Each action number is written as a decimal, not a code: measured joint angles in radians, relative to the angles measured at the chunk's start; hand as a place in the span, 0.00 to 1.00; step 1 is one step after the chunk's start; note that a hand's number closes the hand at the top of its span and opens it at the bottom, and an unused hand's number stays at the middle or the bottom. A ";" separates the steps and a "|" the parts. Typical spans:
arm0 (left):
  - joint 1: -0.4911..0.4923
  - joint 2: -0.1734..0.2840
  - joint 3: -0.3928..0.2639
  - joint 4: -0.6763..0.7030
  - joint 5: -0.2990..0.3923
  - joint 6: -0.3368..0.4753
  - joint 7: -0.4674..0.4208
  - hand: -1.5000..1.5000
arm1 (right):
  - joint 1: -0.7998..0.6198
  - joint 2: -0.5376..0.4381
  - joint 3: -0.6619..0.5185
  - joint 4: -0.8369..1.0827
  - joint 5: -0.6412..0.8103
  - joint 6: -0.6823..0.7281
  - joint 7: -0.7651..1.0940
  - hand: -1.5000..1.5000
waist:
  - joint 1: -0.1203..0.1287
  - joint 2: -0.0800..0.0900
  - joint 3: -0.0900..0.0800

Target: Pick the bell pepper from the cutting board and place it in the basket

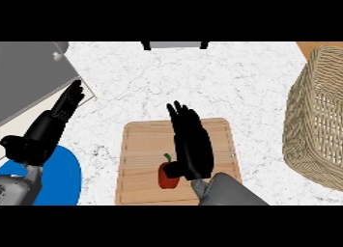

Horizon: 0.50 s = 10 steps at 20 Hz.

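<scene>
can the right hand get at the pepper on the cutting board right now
Probably yes. The right hand is open right beside the pepper on the cutting board, with nothing between them.

left hand (38, 137): black, slim fingers | right hand (190, 144): black | forearms: grey, smooth casing

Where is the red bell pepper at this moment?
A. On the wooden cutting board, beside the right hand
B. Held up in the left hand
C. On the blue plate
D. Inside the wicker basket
A: the red bell pepper lies on the wooden cutting board, right beside the right hand, whose fingers are straight; the wicker basket stands apart at the right.
</scene>
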<state>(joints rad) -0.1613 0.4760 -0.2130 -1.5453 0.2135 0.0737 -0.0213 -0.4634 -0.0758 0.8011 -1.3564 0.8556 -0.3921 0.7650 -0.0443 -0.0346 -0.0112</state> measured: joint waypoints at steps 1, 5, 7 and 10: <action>0.001 -0.001 -0.001 -0.001 -0.002 0.001 -0.002 0.50 | -0.013 0.006 0.006 -0.018 -0.002 0.067 0.049 0.00 | 0.000 0.001 0.001; 0.007 -0.002 0.001 -0.004 -0.002 -0.007 -0.015 0.50 | -0.061 0.046 0.022 -0.134 -0.048 0.310 0.242 0.00 | 0.008 0.006 0.004; 0.004 -0.007 0.000 0.004 -0.005 -0.007 -0.018 0.50 | -0.073 0.053 0.021 -0.216 -0.086 0.408 0.304 0.00 | 0.007 0.009 0.005; -0.004 -0.013 0.004 0.008 -0.007 -0.007 -0.019 0.50 | -0.079 0.054 0.010 -0.349 -0.134 0.509 0.373 0.00 | 0.007 0.013 0.007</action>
<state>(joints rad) -0.1654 0.4634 -0.2085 -1.5376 0.2069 0.0668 -0.0407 -0.5427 -0.0213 0.8110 -1.7052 0.7218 0.1168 1.1383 -0.0375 -0.0218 -0.0043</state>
